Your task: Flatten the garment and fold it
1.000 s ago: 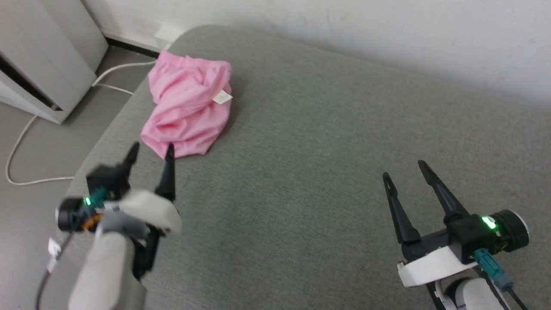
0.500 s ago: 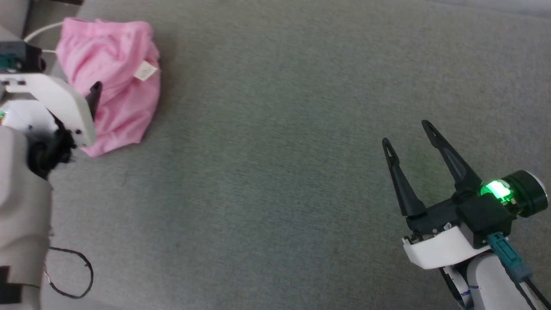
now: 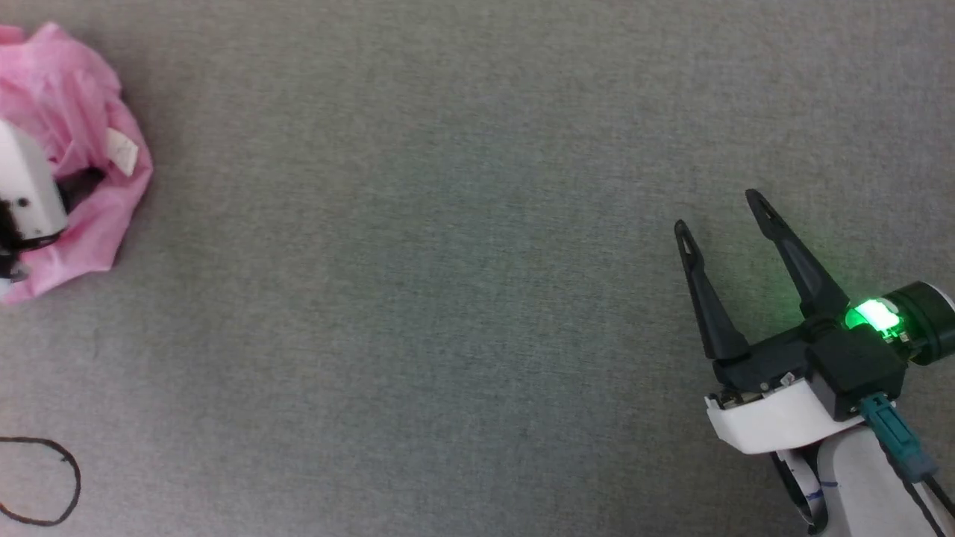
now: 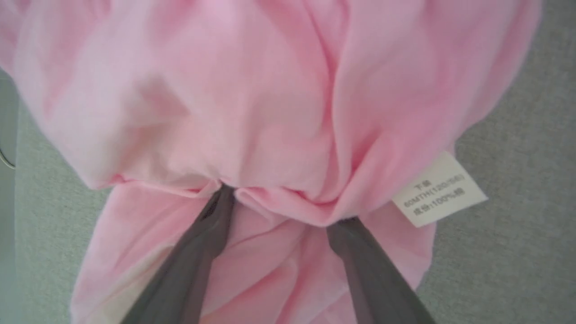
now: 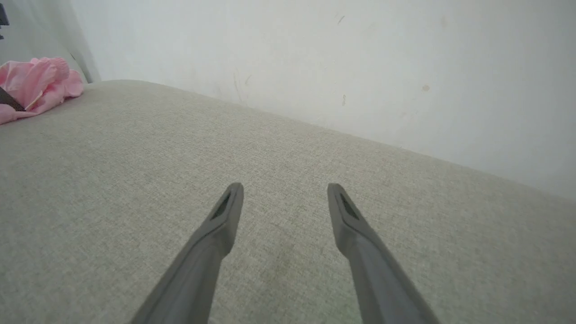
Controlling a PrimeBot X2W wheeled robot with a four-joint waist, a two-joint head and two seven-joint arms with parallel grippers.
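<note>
Grey fabric bench [image 3: 462, 298] against a white wall [image 5: 315, 67]. Crumpled near its left edge, toward the far corner: the garment [image 4: 252, 112], pink, thin and limp, probably light, quick to slide and bunch. White care label [image 4: 438, 189] hanging off one side. Left gripper [image 4: 283, 207] spread, fingertips tucked under a fold, not clamped. Best taken by waistband or a leg hem, neither plain in the heap. Right gripper [image 3: 718, 211] parted, empty, well apart over bare bench.

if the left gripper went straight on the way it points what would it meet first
The pink shorts: the left gripper has its spread fingers tucked under a fold of them.
</note>
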